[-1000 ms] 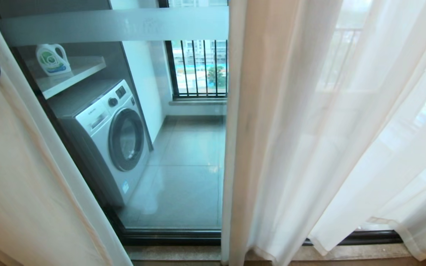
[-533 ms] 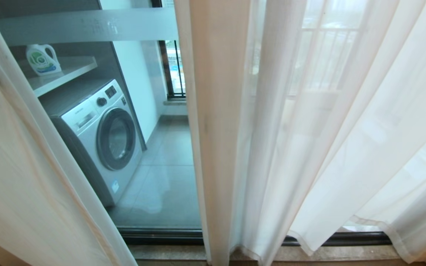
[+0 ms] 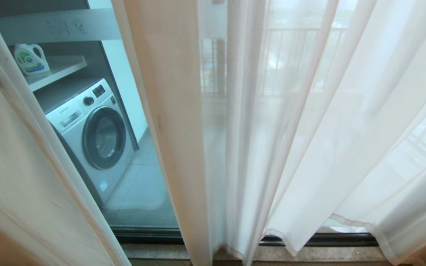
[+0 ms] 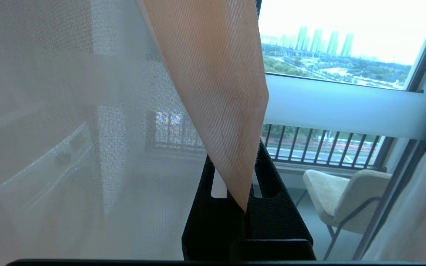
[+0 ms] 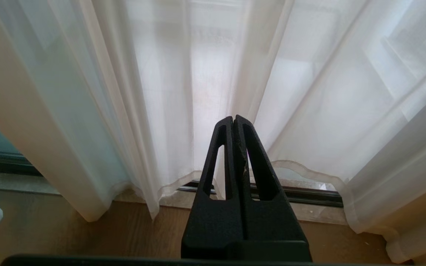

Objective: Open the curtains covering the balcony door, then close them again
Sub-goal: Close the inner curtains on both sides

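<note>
Since a second ago, the whole head view has slid sideways and the right sheer curtain panel [image 3: 235, 129] now covers more of the balcony door [image 3: 131, 177]; the uncovered glass at lower left, showing the washing machine [image 3: 91, 136], has narrowed. Closing looks under way, though a gap remains beside the left panel [image 3: 17, 177].

The head and left wrist views show the left hand [image 4: 245, 199] clenched on a fold of the left panel. The right wrist view shows the right hand [image 5: 234, 123] shut on nothing, near the hem.
</note>
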{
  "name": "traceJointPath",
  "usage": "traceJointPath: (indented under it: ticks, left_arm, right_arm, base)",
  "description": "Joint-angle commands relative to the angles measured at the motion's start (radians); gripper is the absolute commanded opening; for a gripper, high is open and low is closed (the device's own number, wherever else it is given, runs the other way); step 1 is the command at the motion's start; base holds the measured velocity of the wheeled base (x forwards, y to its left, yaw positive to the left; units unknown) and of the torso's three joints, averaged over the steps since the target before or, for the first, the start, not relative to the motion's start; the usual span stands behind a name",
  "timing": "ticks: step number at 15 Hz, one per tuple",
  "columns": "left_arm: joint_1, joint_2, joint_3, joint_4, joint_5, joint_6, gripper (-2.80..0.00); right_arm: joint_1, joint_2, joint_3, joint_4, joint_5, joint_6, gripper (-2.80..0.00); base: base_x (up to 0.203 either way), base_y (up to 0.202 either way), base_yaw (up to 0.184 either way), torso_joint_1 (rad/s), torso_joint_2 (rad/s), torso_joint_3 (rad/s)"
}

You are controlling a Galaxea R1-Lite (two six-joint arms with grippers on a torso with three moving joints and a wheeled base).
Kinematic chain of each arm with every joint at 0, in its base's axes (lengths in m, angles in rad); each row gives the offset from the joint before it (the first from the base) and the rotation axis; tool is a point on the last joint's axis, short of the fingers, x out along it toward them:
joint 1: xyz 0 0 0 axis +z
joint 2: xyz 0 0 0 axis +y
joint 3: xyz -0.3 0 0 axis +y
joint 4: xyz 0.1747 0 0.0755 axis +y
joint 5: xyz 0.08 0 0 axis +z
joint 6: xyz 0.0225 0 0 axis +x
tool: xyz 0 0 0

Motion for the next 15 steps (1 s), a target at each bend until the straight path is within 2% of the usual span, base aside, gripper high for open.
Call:
traceJointPath:
  ticks: [1,4,7,15]
  left_arm:
    - [-0.001,0.007,0.000,-0.003,-0.004,-0.002,-2.80]
    - [-0.016,0.014,-0.006,-0.002,-0.004,-0.002,-2.80]
    - [-0.036,0.022,-0.021,-0.002,-0.004,-0.003,-2.80]
    - [-0.152,0.026,-0.083,-0.006,-0.004,-0.005,-2.80]
  right_arm:
    - [0.002,0.001,0.001,0.000,0.001,-0.001,-2.80]
    - [0.000,0.001,0.001,0.000,0.001,-0.001,-2.80]
    - [0.000,0.001,0.000,0.000,0.000,-0.001,-2.80]
    - [0.000,0.001,0.001,-0.001,0.001,-0.001,-2.80]
  base:
    - [0.000,-0.187,0.002,0.004,0.00,0.002]
    - [0.000,-0.132,0.000,0.002,0.00,0.001]
    - [0.000,0.000,0.000,0.000,0.00,0.000]
    - [0.000,0.000,0.000,0.000,0.00,0.000]
